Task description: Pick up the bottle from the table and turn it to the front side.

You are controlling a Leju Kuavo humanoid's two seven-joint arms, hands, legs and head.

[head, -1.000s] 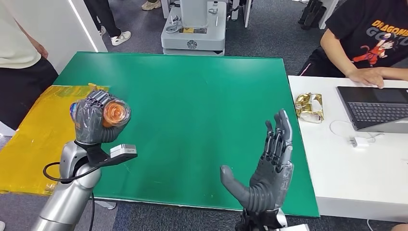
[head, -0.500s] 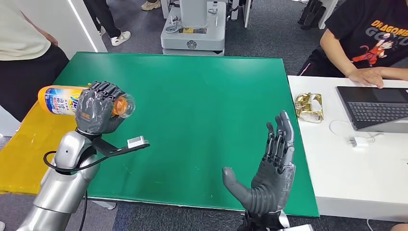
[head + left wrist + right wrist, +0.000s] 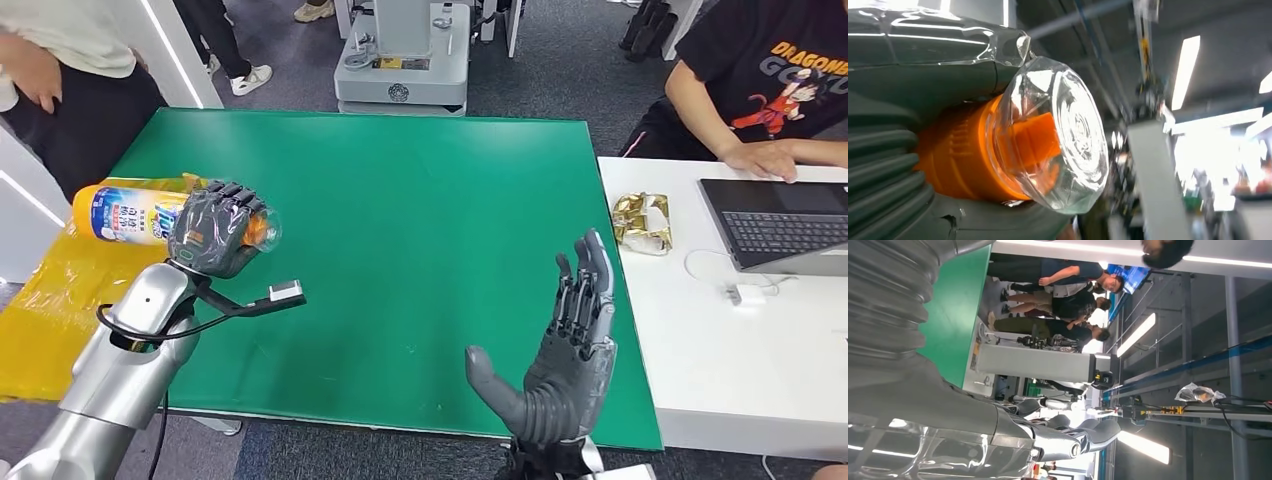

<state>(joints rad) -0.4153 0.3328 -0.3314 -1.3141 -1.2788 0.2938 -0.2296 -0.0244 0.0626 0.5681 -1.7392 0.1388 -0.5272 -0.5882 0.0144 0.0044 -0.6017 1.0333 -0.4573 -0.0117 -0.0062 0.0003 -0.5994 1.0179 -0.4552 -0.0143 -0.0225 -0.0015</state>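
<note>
At left of the head view the left hand [image 3: 215,240] grips the orange detergent bottle [image 3: 130,213] lifted off the green table [image 3: 420,200], lying sideways; pickup looks done, turning underway, while the right hand [image 3: 565,355] is spread, holding nothing.

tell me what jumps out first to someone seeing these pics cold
The left hand grips an orange bottle lying sideways in the air over the left edge of the bright green table; the left wrist view shows its clear cap over an orange spout. The right hand is raised near the table's front edge, fingers spread, holding nothing.
</note>
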